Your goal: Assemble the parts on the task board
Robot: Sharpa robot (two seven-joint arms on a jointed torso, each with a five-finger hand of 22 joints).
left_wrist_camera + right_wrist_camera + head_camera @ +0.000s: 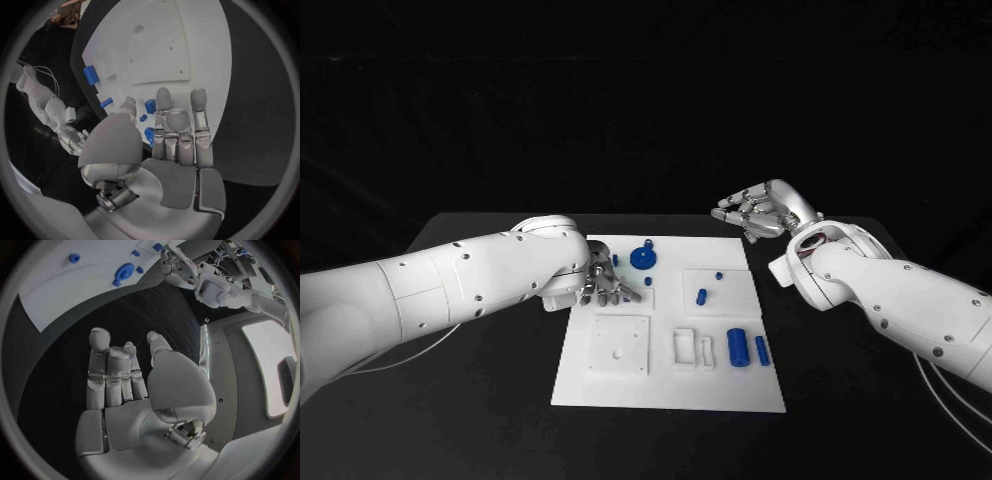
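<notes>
The white task board (661, 385) lies in the middle of the black table. On its far part stand a blue gear-like wheel (642, 258) and a small peg (648, 242). Two small blue pieces (702, 296) sit on a raised white square at the right. A large blue cylinder (737, 347) and a thinner one (762, 349) lie nearer me. My left hand (599, 282) hovers over the board's far left part, just left of the wheel, with its fingers (164, 105) stretched out and holding nothing. My right hand (759, 210) is raised beyond the board's far right corner, with its fingers (100, 355) closed and empty.
A square white plate with holes (619, 345) and two small white blocks (685, 347) sit on the board's near half. Black tabletop (848, 400) surrounds the board on both sides. In the right wrist view the board (62, 295) and the wheel (125, 271) lie beyond my fingers.
</notes>
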